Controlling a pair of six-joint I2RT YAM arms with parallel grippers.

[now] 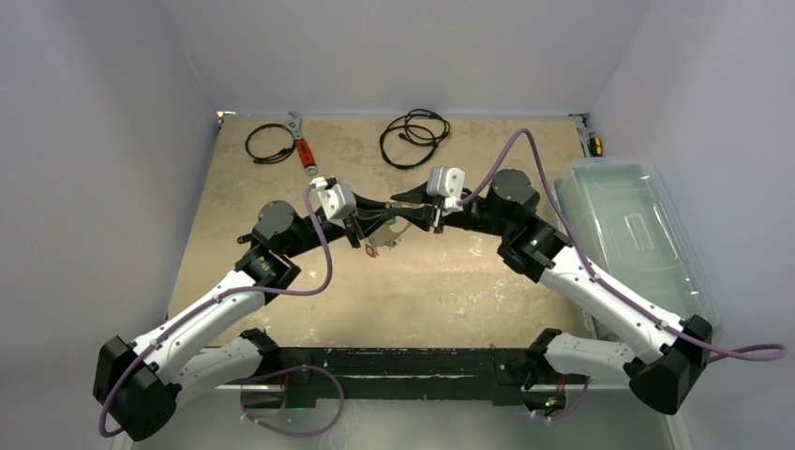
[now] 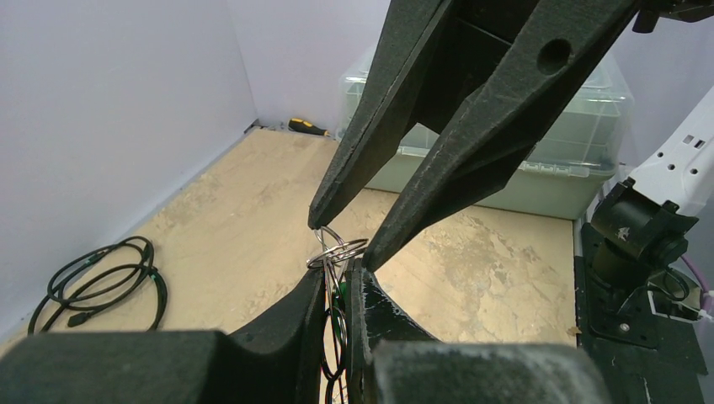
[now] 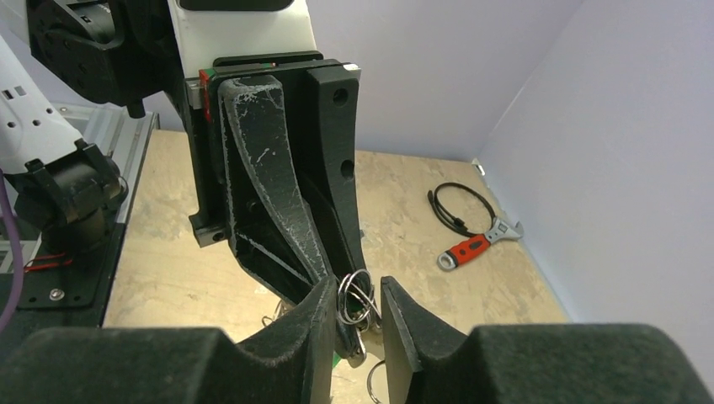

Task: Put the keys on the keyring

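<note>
My left gripper (image 2: 337, 273) is shut on a bunch of thin silver wire rings (image 2: 338, 250) in mid-air over the table's middle. A green tag (image 2: 340, 296) sits between its fingers. My right gripper (image 3: 358, 290) is open, with one finger on each side of the same rings (image 3: 357, 295). A small key (image 3: 355, 348) and another ring (image 3: 372, 382) hang below. In the top view both grippers meet tip to tip, left (image 1: 392, 214) and right (image 1: 398, 199), over a small hanging bunch (image 1: 384, 239). I cannot make out a large flat keyring.
A red-handled wrench (image 1: 305, 150) and two black coiled cables (image 1: 414, 138) (image 1: 270, 143) lie at the back of the table. A clear plastic bin (image 1: 637, 234) stands along the right edge. A yellow-handled screwdriver (image 2: 305, 127) lies in the far right corner.
</note>
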